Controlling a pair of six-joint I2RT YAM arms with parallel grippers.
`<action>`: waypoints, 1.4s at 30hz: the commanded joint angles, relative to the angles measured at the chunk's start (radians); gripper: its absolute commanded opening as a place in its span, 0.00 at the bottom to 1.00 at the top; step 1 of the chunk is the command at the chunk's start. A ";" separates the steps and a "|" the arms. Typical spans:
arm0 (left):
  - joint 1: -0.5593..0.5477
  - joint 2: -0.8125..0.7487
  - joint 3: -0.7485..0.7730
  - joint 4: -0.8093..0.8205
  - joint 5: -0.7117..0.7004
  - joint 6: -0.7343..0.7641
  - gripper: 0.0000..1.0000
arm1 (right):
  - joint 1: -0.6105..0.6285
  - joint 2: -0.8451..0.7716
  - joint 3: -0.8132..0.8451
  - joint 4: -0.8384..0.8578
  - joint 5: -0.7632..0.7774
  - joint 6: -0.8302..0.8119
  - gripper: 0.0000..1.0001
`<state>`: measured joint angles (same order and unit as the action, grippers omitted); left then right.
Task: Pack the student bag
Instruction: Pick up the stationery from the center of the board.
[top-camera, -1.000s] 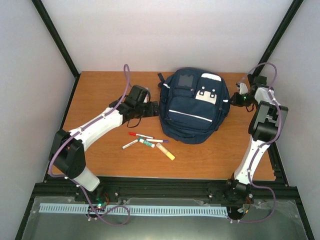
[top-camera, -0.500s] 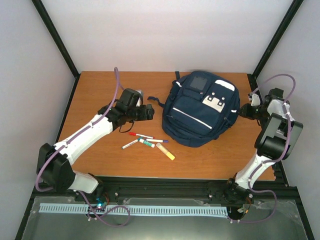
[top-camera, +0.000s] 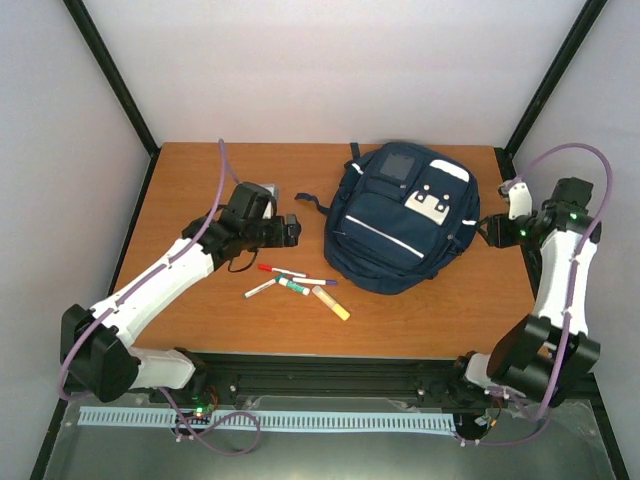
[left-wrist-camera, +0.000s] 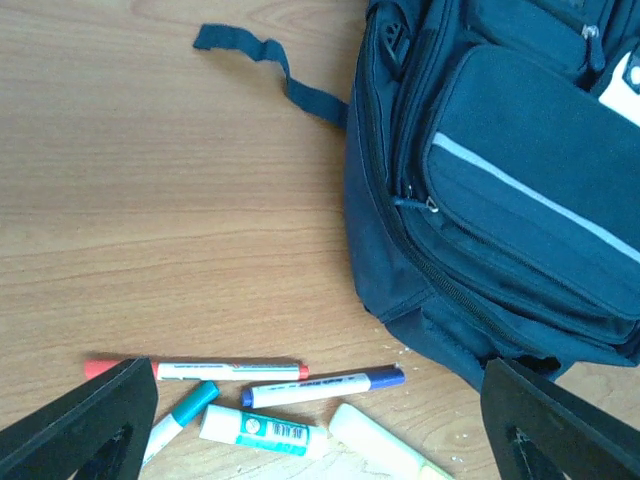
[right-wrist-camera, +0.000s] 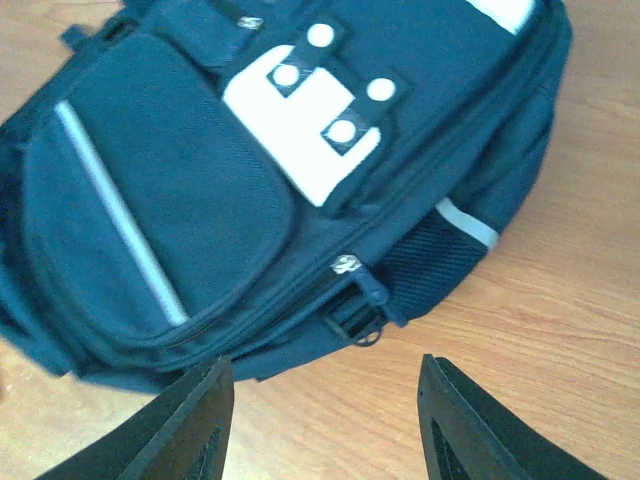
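Note:
The student bag (top-camera: 398, 215), navy blue with white stripes and patches, lies flat on the wooden table, all zips shut. It also shows in the left wrist view (left-wrist-camera: 500, 170) and the right wrist view (right-wrist-camera: 200, 180). My left gripper (top-camera: 294, 229) is open and empty, just left of the bag, above the pens (left-wrist-camera: 320, 432). My right gripper (top-camera: 486, 230) is open and empty at the bag's right side, above bare table near a zip pull (right-wrist-camera: 346, 264), not touching it (right-wrist-camera: 325, 420).
In front of the bag lie a red marker (top-camera: 280, 270), a blue marker (top-camera: 316, 281), a teal marker (top-camera: 260, 288), a glue stick (top-camera: 293, 287) and a yellow highlighter (top-camera: 331, 302). A loose strap (left-wrist-camera: 250, 50) trails left of the bag.
The bag shifted right and turned a second ago, and has since stayed still. My left gripper drew back left off the bag. My right gripper pulled away to the right.

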<state>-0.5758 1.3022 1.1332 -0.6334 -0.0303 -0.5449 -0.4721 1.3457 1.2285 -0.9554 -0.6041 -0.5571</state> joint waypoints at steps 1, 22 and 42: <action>0.010 -0.004 -0.036 0.013 0.043 0.003 0.91 | 0.035 -0.100 -0.021 -0.135 -0.078 -0.143 0.51; 0.010 0.069 -0.167 0.020 0.111 -0.124 0.86 | 0.773 0.161 -0.091 0.194 0.377 -0.174 0.51; 0.010 0.102 -0.180 0.011 0.085 -0.096 0.86 | 0.925 0.261 -0.076 0.408 0.846 -0.082 0.31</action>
<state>-0.5739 1.3796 0.9375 -0.6209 0.0593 -0.6647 0.4656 1.6592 1.1328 -0.6422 0.0994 -0.6621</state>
